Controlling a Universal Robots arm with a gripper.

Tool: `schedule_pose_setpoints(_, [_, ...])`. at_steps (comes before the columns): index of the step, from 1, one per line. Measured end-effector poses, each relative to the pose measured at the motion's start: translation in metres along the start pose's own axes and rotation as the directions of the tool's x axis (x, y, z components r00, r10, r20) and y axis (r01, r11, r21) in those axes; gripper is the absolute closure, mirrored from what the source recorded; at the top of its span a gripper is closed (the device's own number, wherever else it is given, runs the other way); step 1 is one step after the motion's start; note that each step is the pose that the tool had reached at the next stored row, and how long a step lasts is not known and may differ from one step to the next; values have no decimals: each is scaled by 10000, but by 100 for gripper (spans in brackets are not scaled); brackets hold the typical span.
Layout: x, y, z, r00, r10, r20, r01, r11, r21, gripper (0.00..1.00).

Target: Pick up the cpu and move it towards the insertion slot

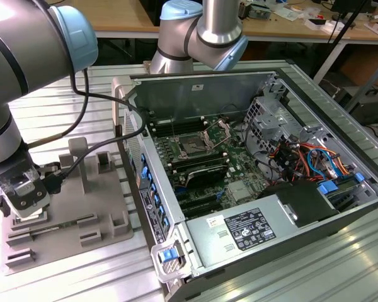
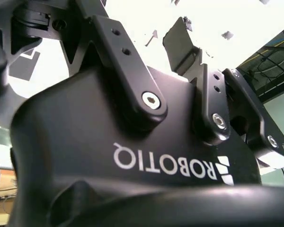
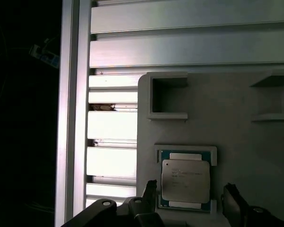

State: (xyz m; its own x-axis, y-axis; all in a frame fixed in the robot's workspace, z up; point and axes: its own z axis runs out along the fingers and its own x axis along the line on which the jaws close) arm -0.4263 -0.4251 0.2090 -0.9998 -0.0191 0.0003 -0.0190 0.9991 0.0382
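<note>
Fingers (image 3: 149,201) spread wide, one either side of cpu (image 3: 185,182), right one clear of it. Cpu flat in recess of grey tray (image 3: 255,156) on slatted bench (image 3: 113,125). Exterior view: arm (image 1: 22,189) low over tray at left; insertion slot (image 1: 193,148) well apart, inside open case (image 1: 290,220).

White lettering (image 2: 173,163) crosses the black casing (image 2: 75,142) in the second wrist view. A printed label (image 1: 249,229) sits on the power supply (image 1: 205,248), faint print on the cpu (image 3: 185,180) — both unreadable.
</note>
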Motion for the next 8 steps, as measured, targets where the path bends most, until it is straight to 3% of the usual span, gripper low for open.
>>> schedule_pose_setpoints(8, [0,17,89,10000,-1,-1,1,10000,-2,34])
